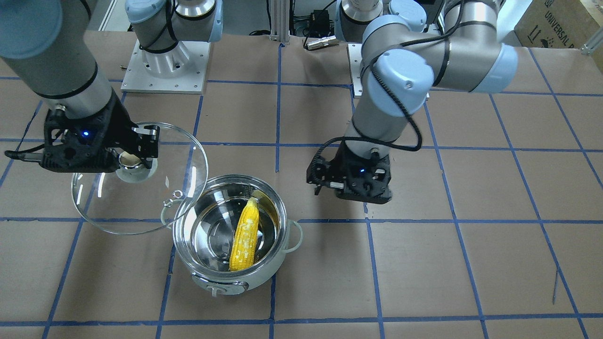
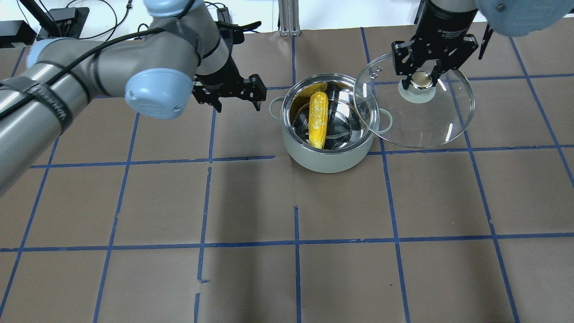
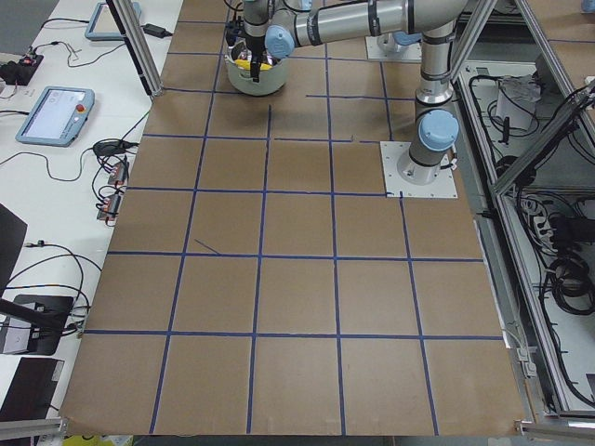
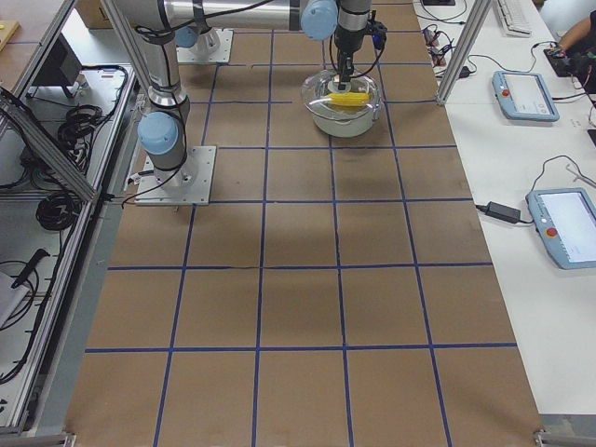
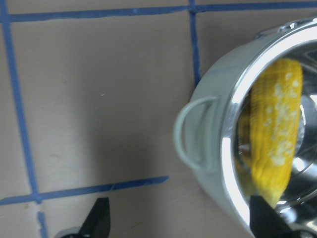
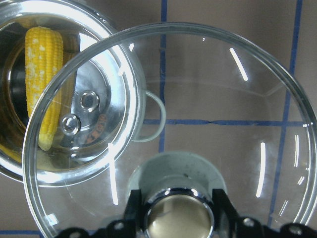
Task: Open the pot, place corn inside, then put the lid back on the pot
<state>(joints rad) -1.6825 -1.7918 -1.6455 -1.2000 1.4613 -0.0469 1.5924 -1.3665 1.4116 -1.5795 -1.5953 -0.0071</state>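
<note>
The pale mint pot [image 2: 332, 158] stands open on the table, also in the front view [image 1: 271, 263]. The yellow corn [image 2: 317, 119] lies inside it on the steel bottom, as the front view [image 1: 246, 235] and right wrist view [image 6: 44, 74] show. My right gripper [image 2: 421, 80] is shut on the beige knob [image 6: 177, 215] of the clear glass lid [image 2: 421, 123]. It holds the lid beside the pot, its edge overlapping the pot's rim [image 6: 133, 74]. My left gripper [image 2: 237, 102] is open and empty on the pot's other side, near the loop handle [image 5: 190, 129].
Brown paper with a blue tape grid covers the table. The arm bases [image 1: 165, 66] stand at the robot's side, with a small metal cylinder [image 1: 320, 43] between them. A cardboard box [image 1: 560, 23] sits at a corner. Tablets [image 3: 56, 116] lie on the side bench.
</note>
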